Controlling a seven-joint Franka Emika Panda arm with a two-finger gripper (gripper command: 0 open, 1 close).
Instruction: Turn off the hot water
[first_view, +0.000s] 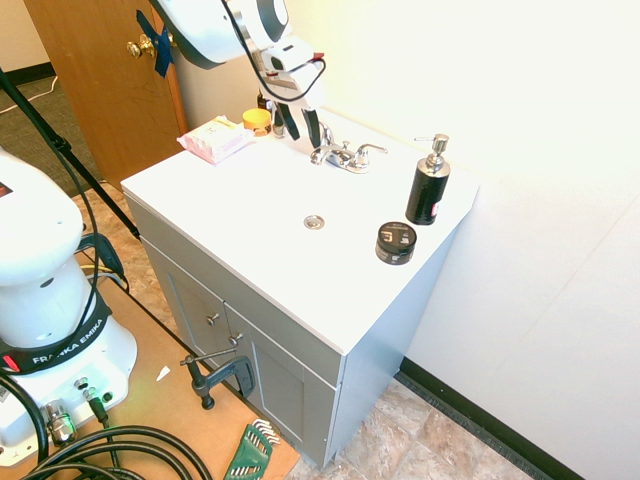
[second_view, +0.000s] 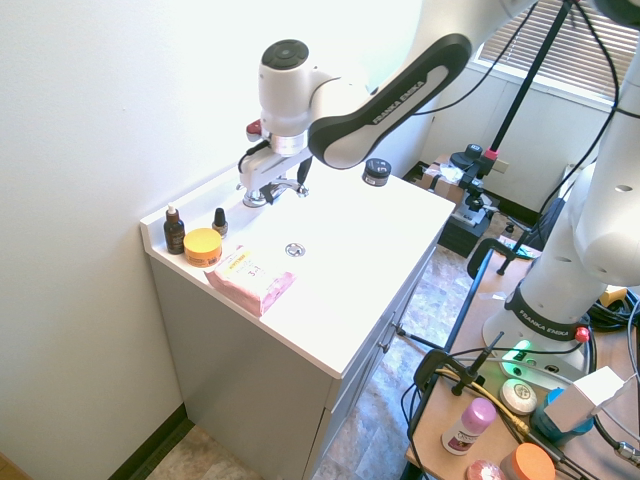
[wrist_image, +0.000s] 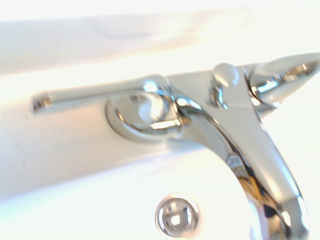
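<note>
One open gripper (first_view: 305, 141), left-hand lever (first_view: 327, 134) near it (perhaps touching), chrome faucet (first_view: 345, 157), white sink top (first_view: 250, 190)

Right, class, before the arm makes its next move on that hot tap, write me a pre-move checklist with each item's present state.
1. Gripper open: ok, the fingers stand apart.
2. Gripper at the left-hand side of the faucet: ok.
3. Fingers free of contact with the left-hand lever: cannot tell, they overlap closely in the views.
4. Hot side confirmed by a marking: cannot tell, none is readable.
5. Water flow known: cannot tell, no stream stands out.
6. Soap bottle away from the gripper: ok, it stands beyond the right-hand lever.
</note>
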